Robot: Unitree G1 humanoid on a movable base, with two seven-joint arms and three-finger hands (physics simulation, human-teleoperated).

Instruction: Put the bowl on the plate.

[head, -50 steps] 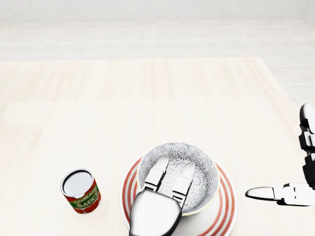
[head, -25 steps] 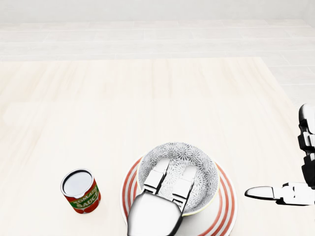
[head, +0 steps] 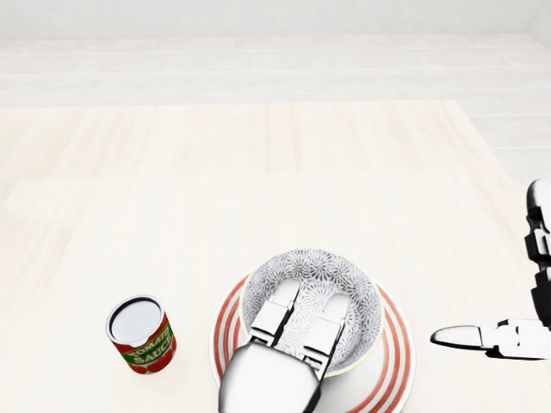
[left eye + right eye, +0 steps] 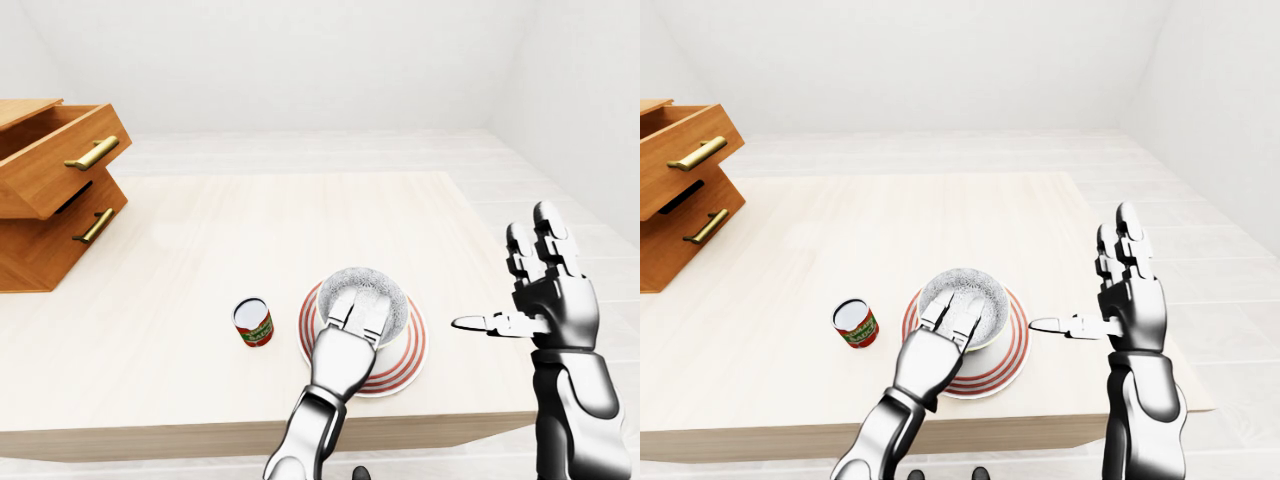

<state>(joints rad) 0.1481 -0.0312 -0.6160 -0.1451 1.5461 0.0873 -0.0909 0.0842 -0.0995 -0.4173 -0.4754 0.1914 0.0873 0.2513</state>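
The patterned grey-and-white bowl (image 3: 314, 265) sits on the red-striped white plate (image 3: 393, 361), near the bottom edge of the table in the head view. My left hand (image 3: 312, 297) reaches up from the bottom of that view. Its straight fingers (image 3: 274, 314) lie over the near rim and inside the bowl, slightly spread, not curled round it; the thumb is hidden. My right hand (image 4: 515, 285) is held upright to the right of the plate, over the table's right end, open and empty, thumb pointing left toward the plate.
A tomato sauce can (image 3: 140, 334) stands upright just left of the plate. A wooden drawer unit (image 4: 50, 190) with its top drawer pulled out sits at the table's left end. The table's near edge (image 4: 250, 435) runs just below the plate.
My left hand has slid back slightly toward the bottom of the head view and its fingers have spread a little. Bowl, plate and can stay in place; the right hand barely moves.
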